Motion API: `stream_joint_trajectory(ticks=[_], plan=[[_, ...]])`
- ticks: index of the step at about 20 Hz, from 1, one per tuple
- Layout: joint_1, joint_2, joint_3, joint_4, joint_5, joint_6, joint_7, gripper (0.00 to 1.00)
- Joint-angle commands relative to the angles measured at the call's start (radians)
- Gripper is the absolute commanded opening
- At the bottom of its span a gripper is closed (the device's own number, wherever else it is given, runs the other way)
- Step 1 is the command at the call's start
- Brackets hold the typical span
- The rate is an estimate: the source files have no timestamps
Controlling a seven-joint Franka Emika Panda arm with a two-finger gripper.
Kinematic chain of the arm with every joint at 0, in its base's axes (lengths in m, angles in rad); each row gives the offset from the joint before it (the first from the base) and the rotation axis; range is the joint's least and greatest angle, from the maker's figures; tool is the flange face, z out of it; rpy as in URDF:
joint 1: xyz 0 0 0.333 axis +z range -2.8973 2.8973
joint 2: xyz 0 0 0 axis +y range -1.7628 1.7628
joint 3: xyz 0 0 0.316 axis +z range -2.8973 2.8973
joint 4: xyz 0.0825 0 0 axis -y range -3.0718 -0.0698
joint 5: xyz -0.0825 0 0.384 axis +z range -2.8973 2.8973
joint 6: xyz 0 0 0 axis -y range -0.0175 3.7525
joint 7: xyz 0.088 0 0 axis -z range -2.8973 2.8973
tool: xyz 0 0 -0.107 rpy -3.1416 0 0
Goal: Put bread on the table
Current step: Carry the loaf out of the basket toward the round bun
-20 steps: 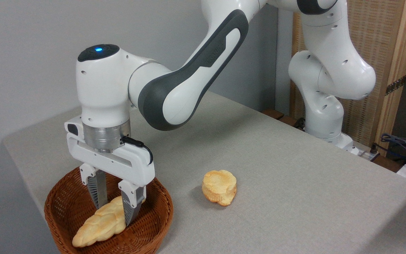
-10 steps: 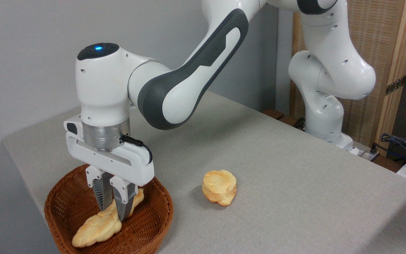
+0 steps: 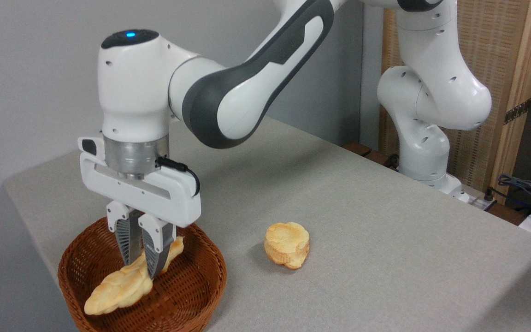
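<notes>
I've got the tool (image 3: 139, 263) clamped on the bread (image 3: 127, 282), fingers (image 3: 154, 252) pinching it a bit past its middle, toward the far end. It's a long, narrow braided loaf, pale gold, with plump knotted bumps running down its length and both ends tapering to points. The near end, low and to the left, looks paler and fatter; the far tip pokes out to the right of the fingers, a touch browner. The loaf tilts, left end lower, right end higher. It sits inside the outline of the basket (image 3: 191, 295), over the brown wicker; I can't tell if its low end touches the weave or hangs just clear. The tool points straight down, wrist above it, blue light on top of the arm (image 3: 228, 99). Out on the desk (image 3: 362, 221), well apart from the basket to the right, a small round bun (image 3: 287, 244) lies on the grey cloth, golden, thick, with a darker crust round its side.
</notes>
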Motion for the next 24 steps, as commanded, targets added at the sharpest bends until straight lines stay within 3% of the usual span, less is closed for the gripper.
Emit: stream_joint_trajectory(ticks=[1, 6, 11, 19, 20, 21, 22, 24], plan=[[-0.003, -0.031, 0.006, 0.027, -0.024, -0.081, -0.005, 0.31], [0.002, -0.076, 0.01, 0.027, -0.039, -0.184, 0.03, 0.33], [0.0, -0.155, 0.017, 0.021, -0.077, -0.429, 0.202, 0.37], [0.0, -0.251, 0.021, -0.036, -0.081, -0.735, 0.295, 0.41], [-0.001, -0.251, 0.021, -0.046, -0.081, -0.749, 0.302, 0.52], [-0.003, -0.251, 0.02, -0.059, -0.079, -0.747, 0.302, 0.81], [-0.004, -0.251, 0.018, -0.068, -0.077, -0.747, 0.303, 0.99], [-0.004, -0.251, 0.018, -0.071, -0.077, -0.744, 0.303, 1.0]])
